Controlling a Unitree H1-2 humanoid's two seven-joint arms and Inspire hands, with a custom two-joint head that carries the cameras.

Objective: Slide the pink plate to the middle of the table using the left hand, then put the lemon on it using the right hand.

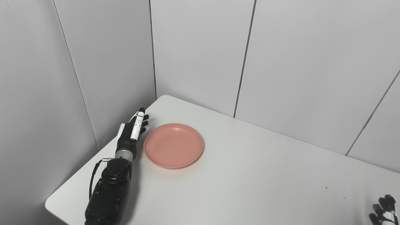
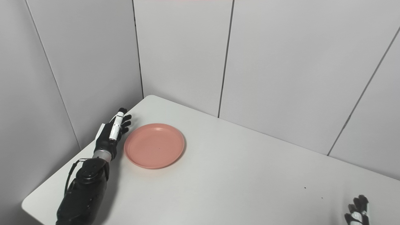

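Observation:
A pink plate (image 1: 173, 145) lies flat and empty on the left part of the white table (image 1: 250, 175). My left hand (image 1: 132, 131) is open, fingers stretched out, edge-on just left of the plate's rim, close to it; I cannot tell whether it touches. It also shows in the right eye view (image 2: 112, 132), next to the plate (image 2: 154, 145). Only the fingertips of my right hand (image 1: 383, 211) show at the bottom right corner, fingers apart, holding nothing visible. No lemon is in view.
Grey wall panels (image 1: 200, 56) stand close behind the table and along its left side. The table's left corner edge (image 1: 50, 203) is near my left forearm.

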